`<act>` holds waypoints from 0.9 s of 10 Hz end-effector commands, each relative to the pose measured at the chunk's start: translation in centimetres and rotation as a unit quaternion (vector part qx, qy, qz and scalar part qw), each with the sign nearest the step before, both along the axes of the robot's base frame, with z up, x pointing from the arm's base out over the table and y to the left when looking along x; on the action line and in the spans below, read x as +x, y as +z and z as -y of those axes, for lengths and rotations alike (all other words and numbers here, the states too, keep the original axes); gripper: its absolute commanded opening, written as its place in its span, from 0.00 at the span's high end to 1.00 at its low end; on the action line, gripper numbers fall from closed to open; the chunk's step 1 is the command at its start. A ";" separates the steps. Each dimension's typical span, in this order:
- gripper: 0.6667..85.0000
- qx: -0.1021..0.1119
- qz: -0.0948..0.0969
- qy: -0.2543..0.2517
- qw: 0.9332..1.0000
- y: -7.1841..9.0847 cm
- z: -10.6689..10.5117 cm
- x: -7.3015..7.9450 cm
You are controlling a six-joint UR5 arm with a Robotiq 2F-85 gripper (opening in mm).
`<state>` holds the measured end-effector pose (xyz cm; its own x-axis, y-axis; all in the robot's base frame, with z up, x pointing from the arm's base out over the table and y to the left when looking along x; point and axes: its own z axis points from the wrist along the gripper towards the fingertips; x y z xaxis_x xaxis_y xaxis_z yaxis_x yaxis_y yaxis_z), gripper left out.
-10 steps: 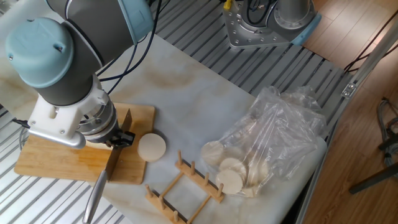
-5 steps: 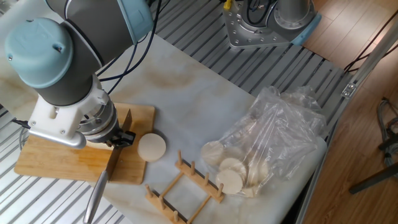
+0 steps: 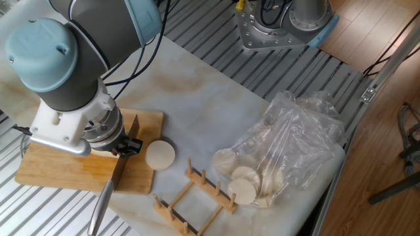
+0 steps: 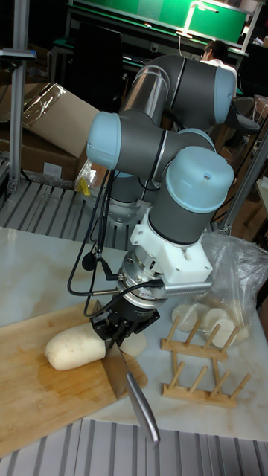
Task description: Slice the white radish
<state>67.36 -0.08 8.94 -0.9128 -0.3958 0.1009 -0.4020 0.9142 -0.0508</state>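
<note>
The white radish [image 4: 73, 349] lies on its side on the wooden cutting board [image 4: 41, 398], rounded end to the left. In the fixed view the arm hides its body. My gripper [image 4: 123, 324] [image 3: 126, 145] is shut on a knife [image 4: 117, 370] whose blade stands edge-down on the board at the radish's right end. The knife's steel handle [image 3: 100, 208] sticks out past the board's front edge. On the far side of the blade sits a cut round disc [image 3: 160, 155] [image 4: 135, 345], at the board's right edge.
A wooden peg rack [image 3: 194, 195] [image 4: 199, 361] lies just right of the board. A clear plastic bag [image 3: 286, 147] with pale round slices sits further right. A metal arm base [image 3: 279, 26] stands at the back. The cutting board [image 3: 56, 172] reaches the table's front edge.
</note>
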 end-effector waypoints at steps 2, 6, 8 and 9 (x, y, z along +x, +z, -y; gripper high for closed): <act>0.75 0.006 0.002 -0.001 1.000 0.1 -0.2 0.1; 0.75 0.008 0.003 0.001 1.000 0.1 -0.3 0.2; 0.75 0.009 0.003 0.002 1.000 0.1 -0.4 0.2; 0.75 0.009 0.003 0.002 1.000 0.1 -0.3 0.1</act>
<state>67.48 0.03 8.92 -0.9103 -0.4028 0.0953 -0.4083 0.9116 -0.0481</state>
